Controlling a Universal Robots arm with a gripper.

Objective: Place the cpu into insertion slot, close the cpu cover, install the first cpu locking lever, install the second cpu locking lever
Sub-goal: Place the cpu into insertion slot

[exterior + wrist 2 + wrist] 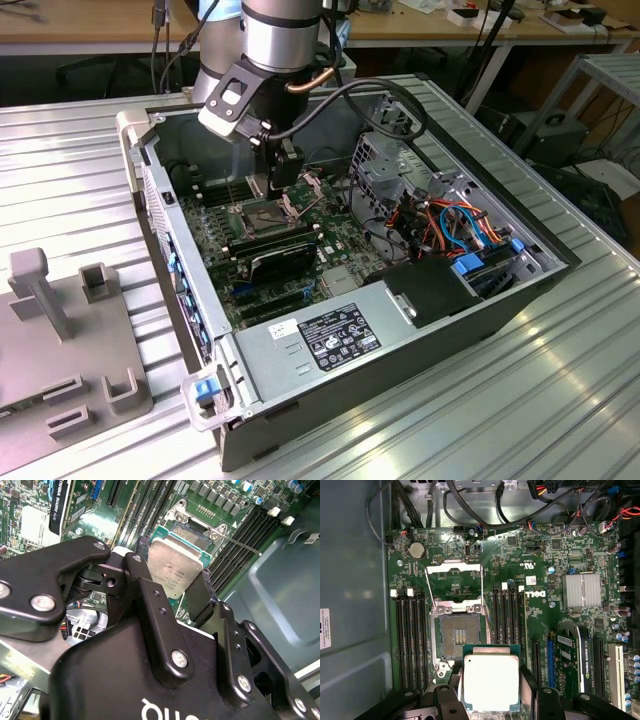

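The fingers (150, 587) are closed on two opposite edges of the cpu (491, 682), holding it flat with its silver face up, clear of the green board (540, 565). Just ahead of the fingertips lies the insertion slot (459, 637), its dark contact field uncovered and its near rim overlapped by the chip in the first wrist view, and beyond it the cpu cover (454, 566) stands swung open on the slot's far side. In the exterior view the arm (280, 30) reaches straight down into the open computer case (500, 300) on the ribbed metal surface (80, 150), wrist upright and fingers pointing down.
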